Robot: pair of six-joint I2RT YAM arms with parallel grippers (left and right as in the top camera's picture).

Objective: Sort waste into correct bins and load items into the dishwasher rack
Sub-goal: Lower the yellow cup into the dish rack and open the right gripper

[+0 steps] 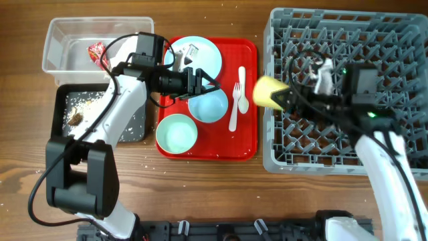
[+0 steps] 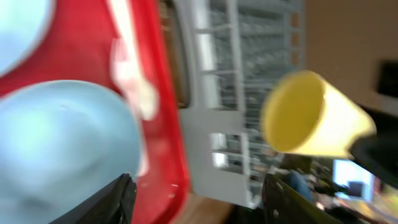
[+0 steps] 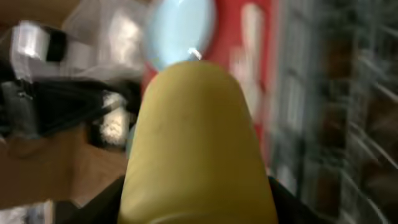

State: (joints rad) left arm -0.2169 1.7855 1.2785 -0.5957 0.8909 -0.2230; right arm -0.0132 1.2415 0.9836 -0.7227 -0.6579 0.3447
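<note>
My right gripper [image 1: 286,98] is shut on the small yellow cup [image 1: 266,91] and holds it on its side over the left edge of the grey dishwasher rack [image 1: 401,40]. The cup fills the right wrist view [image 3: 196,137]. My left gripper [image 1: 208,84] is open and empty above the pale blue bowl [image 1: 208,108] on the red tray [image 1: 247,140]. In the left wrist view the bowl [image 2: 56,143] sits by the left finger and the cup [image 2: 311,115] hangs beyond. A mint bowl [image 1: 176,132], a pale blue plate [image 1: 210,57] and a white fork and spoon [image 1: 237,100] lie on the tray.
A clear tub [image 1: 63,33] at the back left holds a red wrapper [image 1: 98,52]. A black tray [image 1: 134,130] in front of it holds food scraps [image 1: 75,118]. Nothing lies on the plate. Crumbs dot the wooden table.
</note>
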